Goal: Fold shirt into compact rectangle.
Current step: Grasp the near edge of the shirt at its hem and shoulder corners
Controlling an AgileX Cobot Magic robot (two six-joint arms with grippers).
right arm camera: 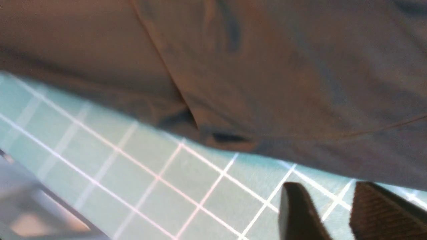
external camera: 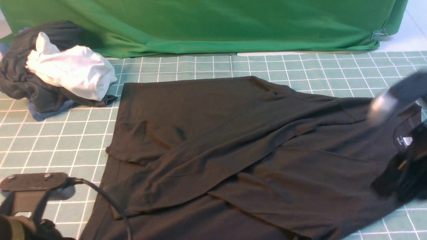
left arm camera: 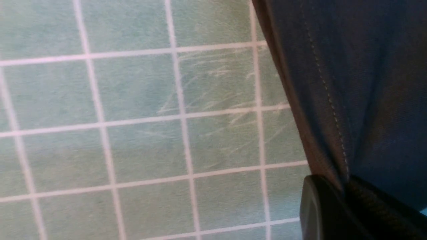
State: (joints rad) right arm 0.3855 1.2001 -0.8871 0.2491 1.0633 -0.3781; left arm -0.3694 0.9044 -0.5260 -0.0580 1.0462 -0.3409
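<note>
I'm watching the black shirt [external camera: 233, 140] lying partly folded across the middle of the gridded desk [external camera: 200, 66], its collar toward the right. My left pincer [left arm camera: 345, 181] is pinching the stitched hem, jaws clamped tight. My right pincer [right arm camera: 327, 190] is hanging parted and empty just beside the shirt's edge.

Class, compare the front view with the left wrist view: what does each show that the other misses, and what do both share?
Front view only: the green cloth backdrop, the crumpled white garment on the dark grey and blue clothes bundle, and the white neck label. Left wrist view only: the left gripper shut on a stitched hem. Both: the large black soft-knit T-shirt and the pale green mat with white grid lines.
</note>
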